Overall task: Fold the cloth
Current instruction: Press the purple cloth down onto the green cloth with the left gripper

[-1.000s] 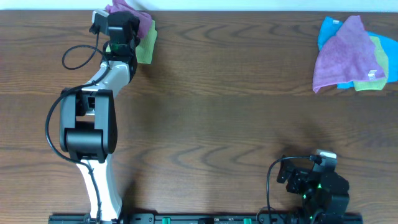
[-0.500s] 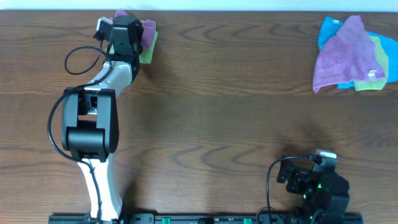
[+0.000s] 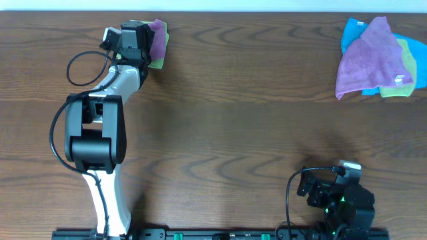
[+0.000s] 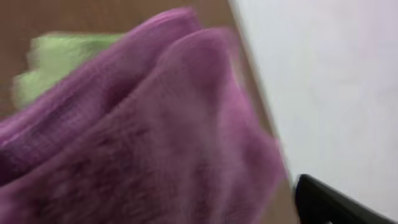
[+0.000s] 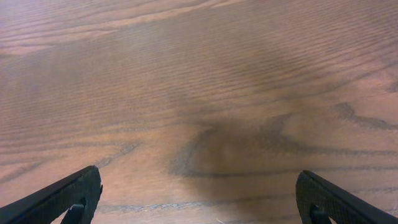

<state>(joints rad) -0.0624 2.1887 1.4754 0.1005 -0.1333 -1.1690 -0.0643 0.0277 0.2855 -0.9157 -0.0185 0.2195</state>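
Observation:
A folded purple cloth (image 3: pixel 159 38) lies on a green cloth (image 3: pixel 157 63) at the table's far left edge. My left gripper (image 3: pixel 148 39) hovers right at it and is open. In the left wrist view the purple cloth (image 4: pixel 137 137) fills about half the frame, blurred, with the green cloth (image 4: pixel 56 62) behind it. Only one dark finger (image 4: pixel 339 204) shows, standing apart from the fabric. The other finger is hidden. My right gripper (image 5: pixel 199 202) is open above bare wood at the near right (image 3: pixel 327 181).
A loose pile of cloths (image 3: pixel 375 57), purple over blue and green, sits at the far right. The white wall (image 4: pixel 323 74) runs close behind the table's back edge beside the purple cloth.
My left gripper has opened and let go of the purple cloth, which now rests bunched on the green one. The right arm has not moved.

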